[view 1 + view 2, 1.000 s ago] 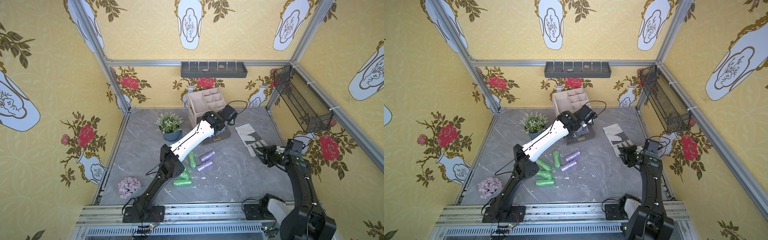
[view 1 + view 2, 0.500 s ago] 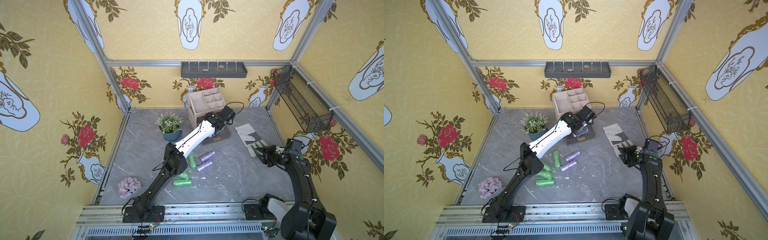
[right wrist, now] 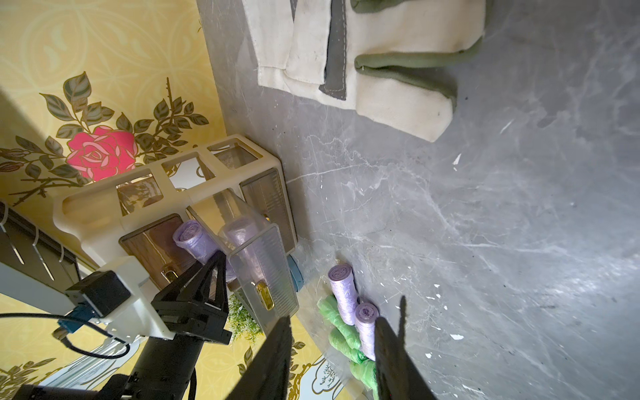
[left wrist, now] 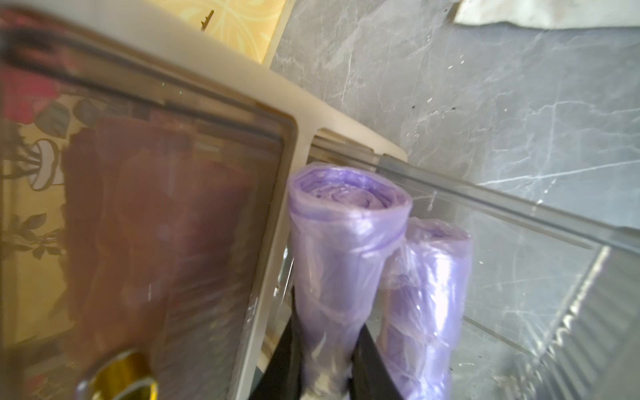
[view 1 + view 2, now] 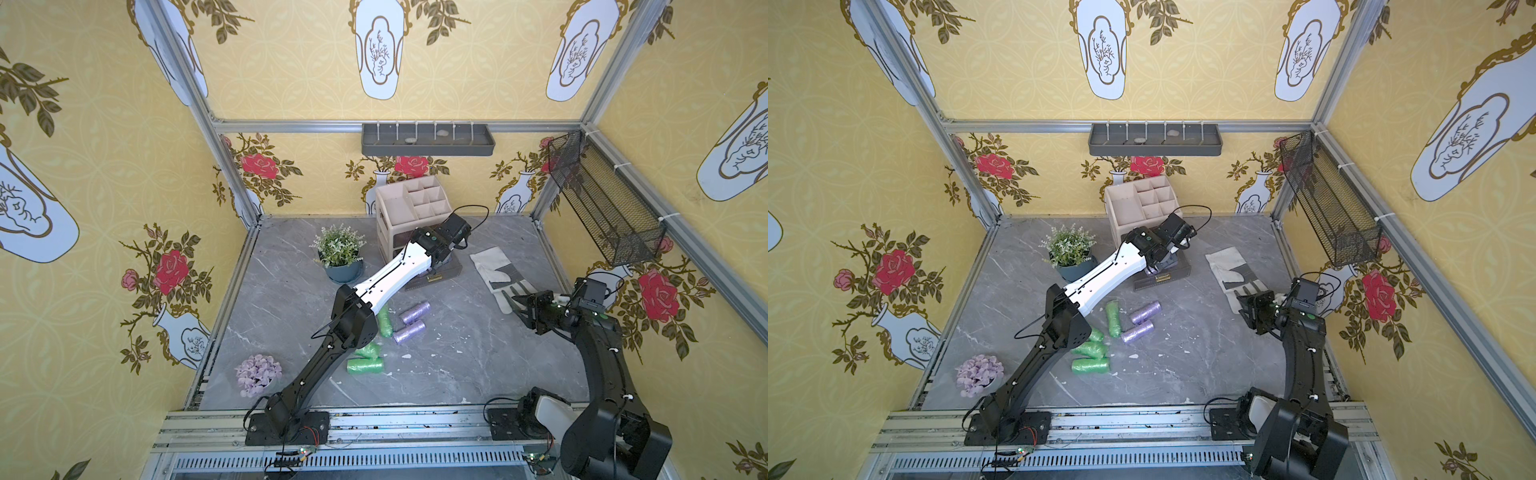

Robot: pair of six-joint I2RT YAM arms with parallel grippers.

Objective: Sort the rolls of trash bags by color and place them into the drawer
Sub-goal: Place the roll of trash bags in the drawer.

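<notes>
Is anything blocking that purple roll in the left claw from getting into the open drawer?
Nothing visible does. The left gripper holds the lilac roll at the open drawer, next to a second lilac roll lying inside.

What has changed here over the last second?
The left arm leaned its elbow a little toward the drawer; the left tool stayed at it, gripping a lilac roll. The right tool, open, and the rolls on the table did not move.

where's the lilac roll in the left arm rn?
Left wrist view: held lilac roll is pinched in the left end effector at the open clear drawer of the beige organizer, beside a second lilac roll.
</notes>
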